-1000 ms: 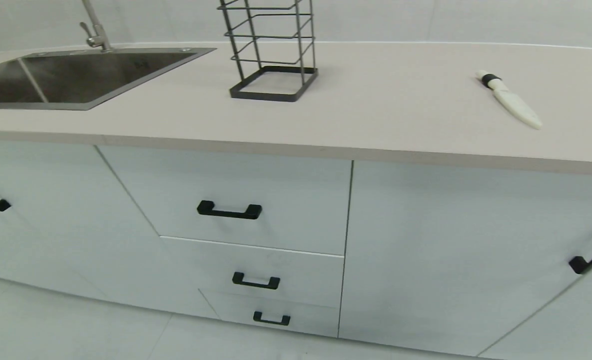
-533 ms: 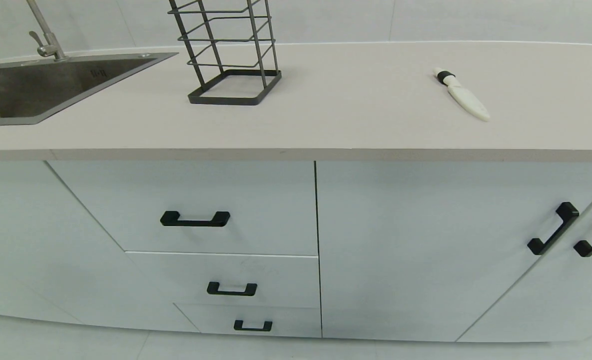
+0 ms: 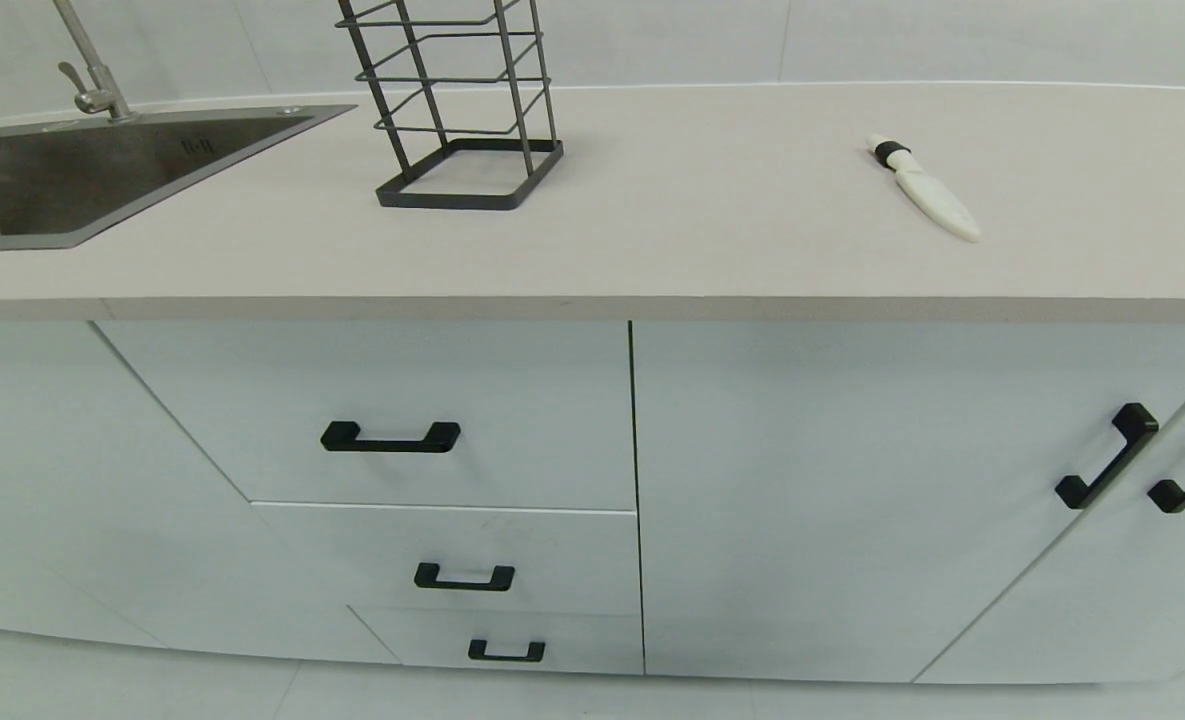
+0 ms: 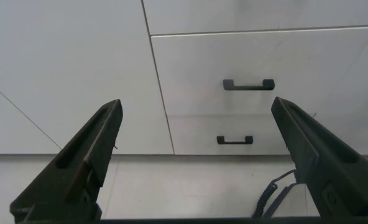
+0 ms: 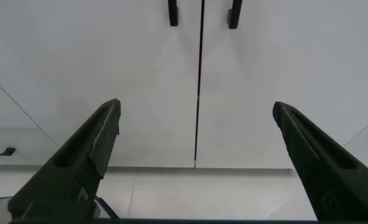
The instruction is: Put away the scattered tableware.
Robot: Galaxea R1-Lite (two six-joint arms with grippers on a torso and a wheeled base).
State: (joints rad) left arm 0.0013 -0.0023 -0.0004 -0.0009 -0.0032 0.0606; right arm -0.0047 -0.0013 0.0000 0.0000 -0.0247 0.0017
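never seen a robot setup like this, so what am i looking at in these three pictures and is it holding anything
This is a two-armed robot on wheels, facing a kitchen counter. The wide picture comes from a camera on its head. In it the countertop carries a white knife with a black band, a wire rack and, at the robot's left, a sink. The other two pictures come from cameras on its wrists. The dark prongs are each arm's tool. The left tool faces the drawers, and the right tool faces cabinet doors. Both are open and hold nothing.
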